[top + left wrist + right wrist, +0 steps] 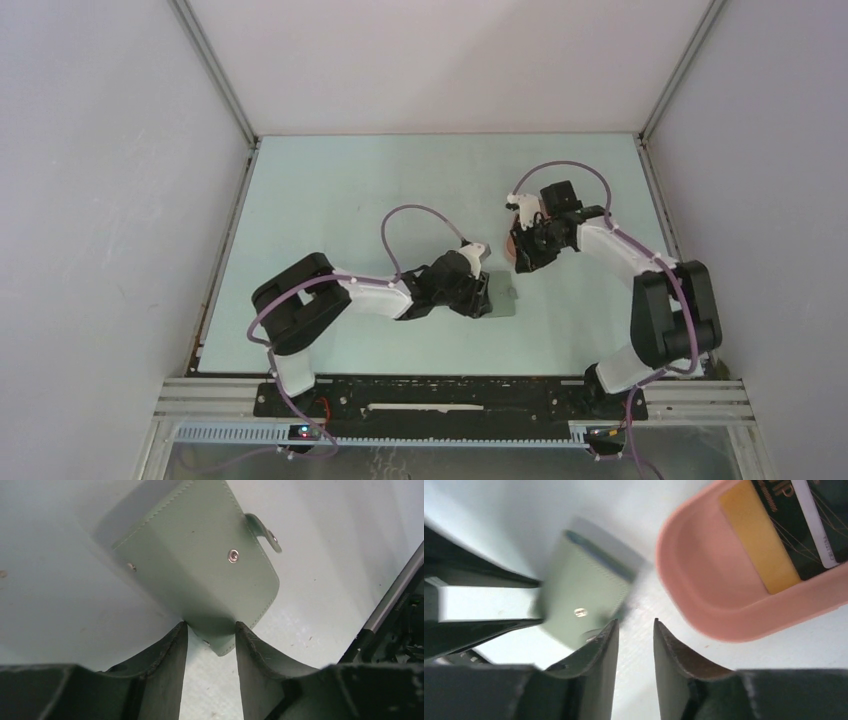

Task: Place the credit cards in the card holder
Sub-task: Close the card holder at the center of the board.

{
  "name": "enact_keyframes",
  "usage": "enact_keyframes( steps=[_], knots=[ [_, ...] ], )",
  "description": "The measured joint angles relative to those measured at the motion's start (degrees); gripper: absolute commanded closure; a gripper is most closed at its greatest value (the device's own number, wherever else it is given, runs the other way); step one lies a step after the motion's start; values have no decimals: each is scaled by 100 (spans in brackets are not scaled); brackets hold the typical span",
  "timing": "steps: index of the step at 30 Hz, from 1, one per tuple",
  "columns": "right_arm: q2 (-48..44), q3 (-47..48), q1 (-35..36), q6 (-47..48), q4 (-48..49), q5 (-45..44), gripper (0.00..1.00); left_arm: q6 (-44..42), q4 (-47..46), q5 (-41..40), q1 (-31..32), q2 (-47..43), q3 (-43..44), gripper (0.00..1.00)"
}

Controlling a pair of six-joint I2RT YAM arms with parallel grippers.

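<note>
The grey-green card holder (200,560) lies folded shut with its snap strap loose, near the table's middle (500,298). My left gripper (211,626) is closing on its near corner, both fingertips not yet pressing its sides. A thin grey-blue card edge (599,555) sticks out of the holder's (579,595) far side, blurred. A black credit card (794,525) with a white stripe and a gold band lies in the salmon-pink tray (704,615). My right gripper (636,622) hangs open over bare table between holder and tray, with nothing between its fingers.
The pink tray (512,238) sits just under the right wrist (524,262), close to the left gripper (478,290). White walls with metal corner rails (215,70) enclose the pale green table (340,190). A black base rail (450,400) runs along the near edge.
</note>
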State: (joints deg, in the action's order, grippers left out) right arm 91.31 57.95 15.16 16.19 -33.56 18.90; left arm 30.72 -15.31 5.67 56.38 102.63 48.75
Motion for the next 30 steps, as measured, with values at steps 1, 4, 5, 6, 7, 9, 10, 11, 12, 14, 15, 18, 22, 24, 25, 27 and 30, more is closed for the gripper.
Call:
enact_keyframes(
  steps=[1,4,5,6,7,9,10,11,12,14,15,18,22,24,25,27,30],
  knots=[
    [-188,0,-22,83,-96,225,50,46,15,-28,52,81,96,57],
    [-678,-2,-15,313,-334,820,45,151,17,-85,175,192,214,58],
    [-817,-2,15,385,-413,986,44,195,17,-92,188,216,240,58],
    [-911,-4,46,431,-481,1095,44,254,-2,-94,195,258,278,58],
    [-960,-4,72,457,-525,1161,44,315,-15,-92,197,299,315,59],
    [-973,-20,103,483,-564,1178,44,446,-72,-83,197,402,411,59],
    [-966,-55,107,487,-573,1158,44,511,-107,-81,197,466,472,59],
    [-966,-83,103,490,-588,1132,44,555,-142,-81,197,514,514,59],
    [-966,-129,98,496,-592,1093,45,612,-197,-81,197,560,549,59],
    [-955,-225,98,501,-619,970,47,697,-278,-79,197,616,577,59],
    [-942,-247,98,501,-638,931,48,717,-295,-79,197,623,579,59],
    [-839,-260,125,498,-654,656,52,785,-304,-83,197,625,579,59],
    [-756,-264,173,496,-654,374,54,837,-304,-94,197,625,579,59],
    [-710,-264,197,494,-654,260,54,844,-304,-94,197,625,579,59],
    [-664,-262,221,494,-651,201,55,844,-304,-94,197,625,579,59],
    [-575,-264,258,490,-651,96,55,848,-304,-94,197,625,579,59],
    [-481,-273,328,452,-645,-61,56,855,-304,-96,197,625,579,59]
  ],
)
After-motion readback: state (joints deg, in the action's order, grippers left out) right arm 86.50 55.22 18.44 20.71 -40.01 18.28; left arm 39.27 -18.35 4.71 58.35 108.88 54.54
